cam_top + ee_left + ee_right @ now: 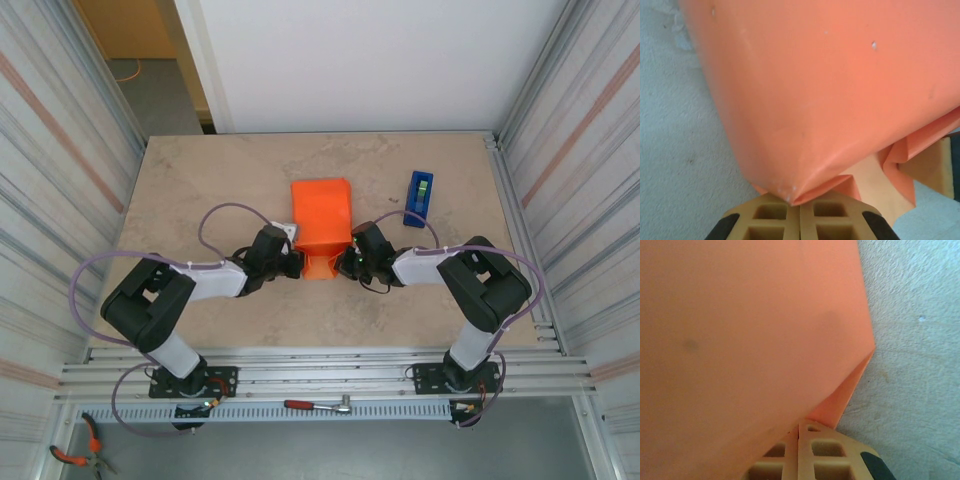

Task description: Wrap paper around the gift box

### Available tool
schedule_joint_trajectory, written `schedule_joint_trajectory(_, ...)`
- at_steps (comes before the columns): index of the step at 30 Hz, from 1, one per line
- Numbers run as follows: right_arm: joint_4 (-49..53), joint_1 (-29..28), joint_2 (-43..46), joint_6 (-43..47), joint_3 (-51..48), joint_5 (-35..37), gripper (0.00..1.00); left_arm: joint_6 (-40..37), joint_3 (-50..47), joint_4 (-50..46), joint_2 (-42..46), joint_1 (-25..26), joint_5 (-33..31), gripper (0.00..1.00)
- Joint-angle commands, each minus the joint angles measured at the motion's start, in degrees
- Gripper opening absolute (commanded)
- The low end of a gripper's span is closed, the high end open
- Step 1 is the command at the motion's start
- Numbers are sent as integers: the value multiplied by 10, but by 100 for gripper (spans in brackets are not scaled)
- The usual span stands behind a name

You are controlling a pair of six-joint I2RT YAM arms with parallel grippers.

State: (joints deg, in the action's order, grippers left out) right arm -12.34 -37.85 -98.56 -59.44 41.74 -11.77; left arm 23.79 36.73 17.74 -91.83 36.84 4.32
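Centrally in the top view, the paper [320, 215] sits tented on the table [200, 180] — the box is hidden, probably beneath it. Both sets of jaws are pinched tight on the paper's near corners: left gripper [800, 204], right gripper [798, 430]. Lettering on the blue tape dispenser [420, 198] — too small to read.

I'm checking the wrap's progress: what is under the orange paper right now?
The paper is tented up, its near edge pinched by the shut left tool and right tool. Whatever lies beneath is covered; the gift box may be there, but that cannot be told.
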Motion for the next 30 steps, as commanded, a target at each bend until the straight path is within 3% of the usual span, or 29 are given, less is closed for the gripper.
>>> schedule_joint_trajectory(1, 11, -1, -6, 6, -4, 6, 0, -8, 1, 25, 2, 1, 11, 8)
schedule_joint_trajectory(20, 9, -6, -14, 6, -1, 6, 0, -18, 45, 53, -57, 1, 35, 6)
schedule_joint_trajectory(30, 13, -7, -15, 6, -1, 7, 0, -6, 43, 121, -93, 3, 41, 4)
